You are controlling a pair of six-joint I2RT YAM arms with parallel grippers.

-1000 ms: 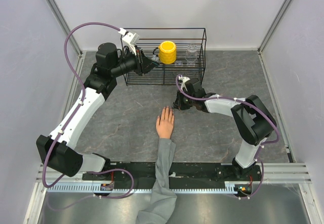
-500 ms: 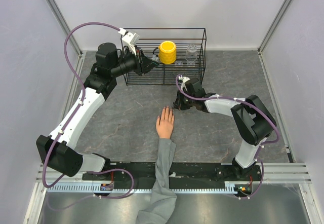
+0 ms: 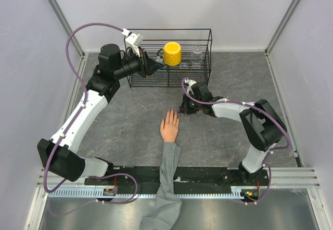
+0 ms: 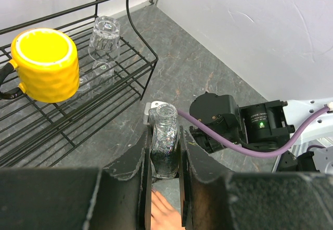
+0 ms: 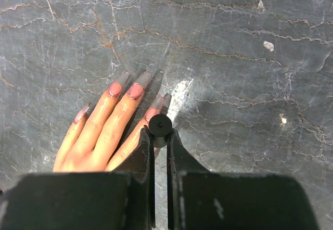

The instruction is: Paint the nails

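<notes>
My right gripper (image 5: 159, 136) was pinched shut on the black brush cap (image 5: 159, 125), over one fingertip | my left gripper (image 4: 165, 154) clamped the open polish bottle (image 4: 165, 136), far edge, left | nails (image 5: 136, 90) on the mannequin hand (image 3: 169, 126), mid-bench toward the near edge | risk: brush tip hidden under the cap, could smear skin | right wrist view showed pink on the nails; top view too small to tell.

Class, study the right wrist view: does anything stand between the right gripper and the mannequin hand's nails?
Nothing visible does. The right gripper, shut on a small black tool, hangs right over the nails. The left gripper, holding a glass bottle, is away by the wire rack.
</notes>
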